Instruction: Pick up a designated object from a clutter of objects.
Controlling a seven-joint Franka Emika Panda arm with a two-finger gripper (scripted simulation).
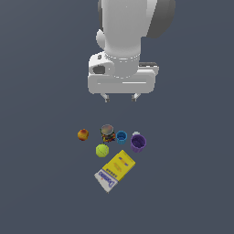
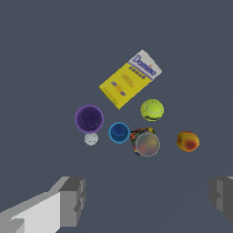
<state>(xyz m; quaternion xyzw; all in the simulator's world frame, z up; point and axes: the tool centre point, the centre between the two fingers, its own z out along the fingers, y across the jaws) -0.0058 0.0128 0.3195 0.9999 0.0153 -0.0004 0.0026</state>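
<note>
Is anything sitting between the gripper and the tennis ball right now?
Yes. The tennis ball lies on the far side of the dark can and blue cup from the open gripper, and the yellow-and-white box is close beside it. From straight above, nothing covers the ball.

probably a bare simulated test scene: featureless dark grey floor (image 1: 41,192) throughout.

Exterior view looks down from high and far back, facing the arm, with the gripper (image 1: 121,97) hanging above the small clutter at centre. Wrist view looks straight down between the two fingers (image 2: 73,200), closer in, objects larger. Both share the tennis ball (image 1: 102,150) (image 2: 152,109), Domino box (image 1: 114,171) (image 2: 130,78), blue cup (image 1: 121,136) (image 2: 119,132) and purple cup (image 1: 138,142) (image 2: 89,119), orientation flipped between views.
</note>
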